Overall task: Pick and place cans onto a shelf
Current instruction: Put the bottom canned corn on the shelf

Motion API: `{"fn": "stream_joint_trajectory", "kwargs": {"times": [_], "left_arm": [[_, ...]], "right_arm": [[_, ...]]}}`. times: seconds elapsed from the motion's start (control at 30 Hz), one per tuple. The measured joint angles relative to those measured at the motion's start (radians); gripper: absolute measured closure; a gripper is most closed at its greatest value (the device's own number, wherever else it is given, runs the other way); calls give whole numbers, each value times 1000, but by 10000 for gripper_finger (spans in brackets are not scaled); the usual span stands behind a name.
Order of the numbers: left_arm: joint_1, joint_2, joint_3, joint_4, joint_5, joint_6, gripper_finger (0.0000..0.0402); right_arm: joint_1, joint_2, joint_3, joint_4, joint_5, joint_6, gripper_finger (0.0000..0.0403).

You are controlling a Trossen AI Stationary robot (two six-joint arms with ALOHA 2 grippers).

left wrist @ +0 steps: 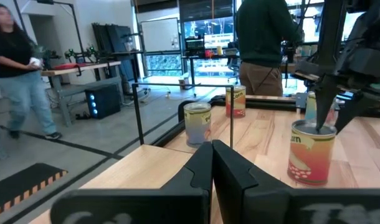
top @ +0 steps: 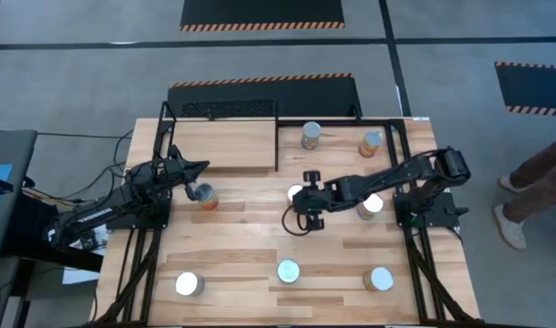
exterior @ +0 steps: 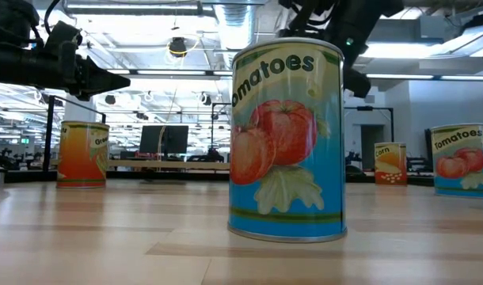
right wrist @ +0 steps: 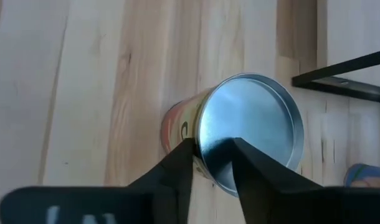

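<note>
Tomato can [exterior: 287, 138] nearest, eight cans [top: 379, 279] on table [top: 241, 246], left tool [left wrist: 212, 163] pressed together, right tool [right wrist: 212, 163] slightly spread.

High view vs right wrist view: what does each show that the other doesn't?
High view only: all eight cans, the whole shelf, and the left tool, shut, beside an orange can. Right wrist view only: a close look at the silver lid of the centre can, with the right tool fingers slightly apart over its rim. Both: the right tool over that centre can on the plank table.
</note>
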Motion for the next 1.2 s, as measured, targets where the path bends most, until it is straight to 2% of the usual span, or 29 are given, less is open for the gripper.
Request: {"fn": "stream_joint_trajectory", "kwargs": {"times": [0.3, 0.37, 0.47, 0.7, 0.87, 1.1, 1.2], "left_arm": [[0, 0, 0, 0, 0, 0, 401], [0, 0, 0, 0, 0, 0, 401], [0, 0, 0, 0, 0, 0, 401], [0, 0, 0, 0, 0, 0, 401], [0, 0, 0, 0, 0, 0, 402], [0, 0, 0, 0, 0, 0, 401], [0, 0, 0, 0, 0, 0, 402]], "right_arm": [[-23, -2, 2, 6, -13, -43, 385], [-22, -1, 18, -15, -39, -56, 395], [-21, 3, 80, -81, -94, -49, 392], [-21, 2, 282, -103, -155, -70, 398], [-41, 1, 431, -87, -158, -34, 397], [-162, 1, 553, -29, -142, -107, 399], [-227, 43, 609, -4, -150, -164, 399]]}}
